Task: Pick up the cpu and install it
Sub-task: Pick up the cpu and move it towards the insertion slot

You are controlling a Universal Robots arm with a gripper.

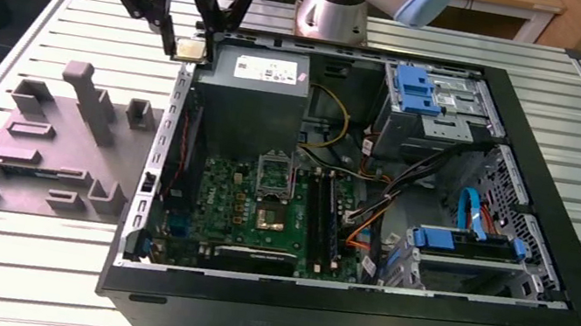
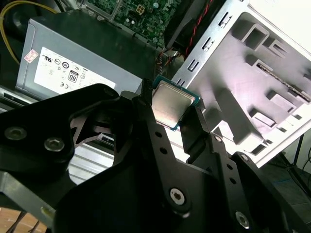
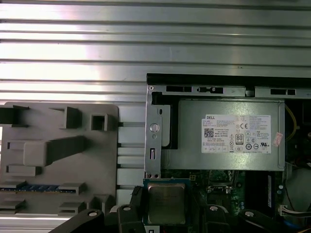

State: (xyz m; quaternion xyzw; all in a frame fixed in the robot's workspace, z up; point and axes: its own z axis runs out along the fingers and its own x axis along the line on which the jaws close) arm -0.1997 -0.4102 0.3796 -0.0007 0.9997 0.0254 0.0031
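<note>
- Your pincer [image 1: 189, 47] is clamping the cpu [image 1: 189, 51] in the upper left of the exterior view.
- In the second wrist view the black fingers [image 2: 146, 114] are pressing on two opposite edges of the cpu [image 2: 172, 104], its silvery top facing the camera.
- The cpu is hanging in the air over the far left corner of the open computer case [image 1: 557, 261], just beside the grey power supply [image 1: 259, 100].
- The socket [image 1: 275, 176] is sitting on the green motherboard [image 1: 247, 209] near the frame's middle, well apart from the cpu.
- A grey parts holder [image 1: 45, 148] is lying on the slatted worktop [image 1: 13, 267], left of the case.
</note>
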